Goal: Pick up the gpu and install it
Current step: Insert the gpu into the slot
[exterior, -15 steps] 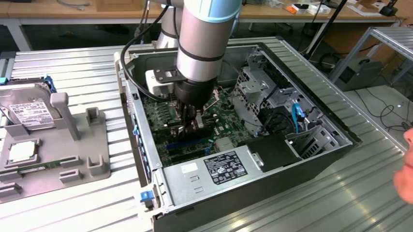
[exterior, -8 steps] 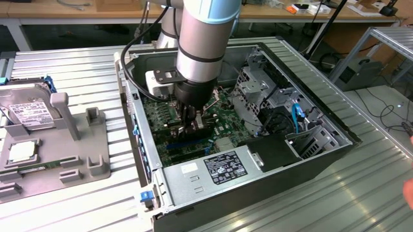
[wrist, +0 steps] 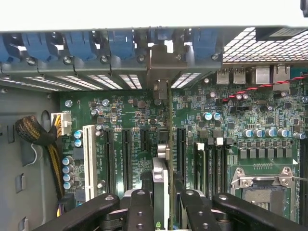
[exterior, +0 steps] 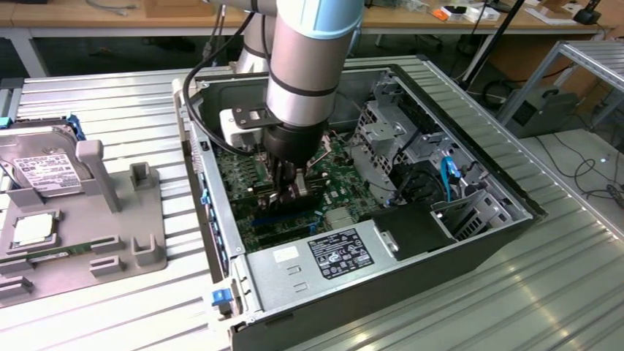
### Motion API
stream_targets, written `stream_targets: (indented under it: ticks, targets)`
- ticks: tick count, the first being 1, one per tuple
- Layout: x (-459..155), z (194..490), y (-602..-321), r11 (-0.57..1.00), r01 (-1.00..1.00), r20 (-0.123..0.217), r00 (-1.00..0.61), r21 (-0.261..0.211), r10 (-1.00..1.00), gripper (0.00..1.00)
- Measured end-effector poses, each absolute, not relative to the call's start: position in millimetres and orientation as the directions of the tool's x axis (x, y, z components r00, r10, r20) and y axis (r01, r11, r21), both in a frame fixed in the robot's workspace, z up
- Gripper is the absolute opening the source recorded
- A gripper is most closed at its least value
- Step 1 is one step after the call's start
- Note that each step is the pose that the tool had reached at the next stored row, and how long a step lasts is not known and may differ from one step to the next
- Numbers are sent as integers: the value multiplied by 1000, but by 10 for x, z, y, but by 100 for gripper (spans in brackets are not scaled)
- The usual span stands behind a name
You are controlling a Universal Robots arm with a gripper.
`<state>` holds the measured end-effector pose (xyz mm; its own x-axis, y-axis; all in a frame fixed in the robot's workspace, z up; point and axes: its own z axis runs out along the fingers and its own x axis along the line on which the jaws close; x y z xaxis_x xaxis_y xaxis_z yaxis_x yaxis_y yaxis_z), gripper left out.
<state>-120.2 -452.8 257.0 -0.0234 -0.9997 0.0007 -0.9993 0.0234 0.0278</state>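
The open computer case (exterior: 458,241) is lying on its side on a ribbed metal table (exterior: 546,292), and the robot arm (exterior: 307,66) is reaching down into it from above. In the exterior view the arm is covering most of what the gripper (exterior: 289,191) is doing over the green motherboard (exterior: 337,186); the wrist view is showing it from close. There the gripper (wrist: 161,202) is closing its black fingers (wrist: 139,211) on the gpu (wrist: 162,187), which is standing on its thin edge between them, above the row of black expansion slots (wrist: 126,161). The card's metal bracket (wrist: 162,65) is reaching the rear wall of the case, between the blue slot clips (wrist: 115,43). Whether the card is sitting fully in a slot, I cannot tell. Beside the slots a white slot (wrist: 88,156) and the empty processor socket (wrist: 262,180) are showing. On the exterior view's left a grey holder (exterior: 98,219) is standing on the table with a hard drive (exterior: 44,168) leaning in it. Behind the table, wooden workbenches (exterior: 117,22) with cables are standing.
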Motion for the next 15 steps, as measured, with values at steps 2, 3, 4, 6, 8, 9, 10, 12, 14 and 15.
stream_targets:
  ticks: [2, 3, 4, 6, 8, 9, 10, 12, 14, 15]
  targets:
    - [-1202, 2563, -4528, 23, -999, 1, -23, 28, -1000, 27]
    - [-1202, 2563, -4528, 23, -999, 1, -23, 28, -1000, 27]
    - [-1202, 2562, -4527, 23, -999, 1, -23, 28, -1000, 27]
    - [-1201, 2559, -4527, 23, -999, 0, -23, 27, -1000, 34]
    - [-1202, 2562, -4527, 23, -999, 0, -23, 28, -1000, 41]
    - [-1202, 2562, -4527, 23, -999, 0, -23, 28, -1000, 41]
    - [-1202, 2562, -4527, 23, -999, 0, -23, 28, -1000, 41]
    - [-1202, 2605, -4528, 23, -999, 1, -23, 28, -1000, 41]
    - [-1201, 2803, -4516, 23, -999, 1, -23, 28, -1000, 41]
    - [-1202, 2879, -4504, 23, -999, 1, -23, 28, -1000, 41]
